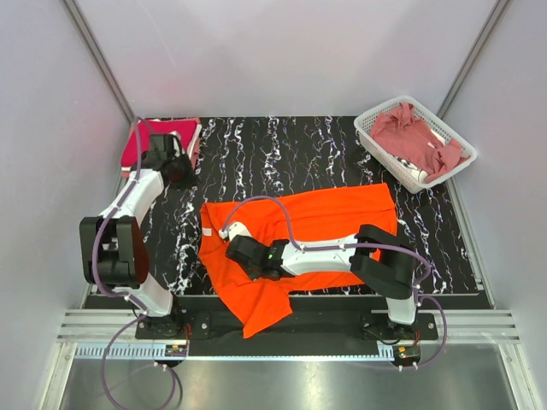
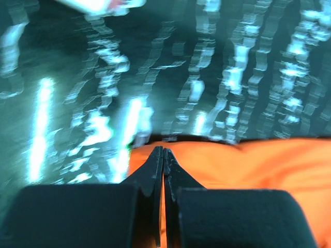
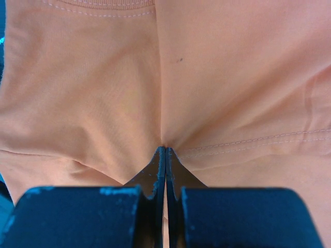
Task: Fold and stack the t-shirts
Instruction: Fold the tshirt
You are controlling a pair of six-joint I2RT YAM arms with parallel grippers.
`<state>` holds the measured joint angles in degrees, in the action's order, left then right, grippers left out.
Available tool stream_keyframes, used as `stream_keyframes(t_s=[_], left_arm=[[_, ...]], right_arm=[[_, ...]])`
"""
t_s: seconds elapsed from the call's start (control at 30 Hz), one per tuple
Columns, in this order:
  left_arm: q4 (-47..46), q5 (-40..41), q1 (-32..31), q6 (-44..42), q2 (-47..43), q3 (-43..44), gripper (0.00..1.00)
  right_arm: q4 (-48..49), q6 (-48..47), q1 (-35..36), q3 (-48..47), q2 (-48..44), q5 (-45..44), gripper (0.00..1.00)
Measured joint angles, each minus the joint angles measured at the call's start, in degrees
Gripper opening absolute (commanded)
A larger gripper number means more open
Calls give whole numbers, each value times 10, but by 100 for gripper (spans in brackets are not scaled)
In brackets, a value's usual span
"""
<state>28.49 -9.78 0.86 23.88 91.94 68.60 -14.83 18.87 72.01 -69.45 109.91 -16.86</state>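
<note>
Right gripper (image 3: 164, 151), pinch hidden, perhaps on orange t-shirt (image 3: 232, 77)

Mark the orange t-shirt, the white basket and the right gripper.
orange t-shirt (image 1: 342, 209): top external view, bare flat far part.
white basket (image 1: 369, 122): top external view, left rim corner.
right gripper (image 3: 164, 149): right wrist view, between its closed fingertips.

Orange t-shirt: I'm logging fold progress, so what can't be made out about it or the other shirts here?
Top view: the right arm lies across the orange t-shirt, hiding its middle.
Left wrist view: motion blur smears the table; the left gripper touches no cloth.
Top view: the dusty rose heap in the basket is too bunched to count shirts.
</note>
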Motion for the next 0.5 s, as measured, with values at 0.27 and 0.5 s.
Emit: stream_keyframes(t_s=[0.27, 0.5], left_arm=[[-40, -39, -39, 10, 48, -34, 0], [-38, 25, -34, 4, 124, -45, 0]], right_arm=[[0, 8, 0, -4, 0, -1, 0], [0, 18, 0, -4, 4, -1, 0]])
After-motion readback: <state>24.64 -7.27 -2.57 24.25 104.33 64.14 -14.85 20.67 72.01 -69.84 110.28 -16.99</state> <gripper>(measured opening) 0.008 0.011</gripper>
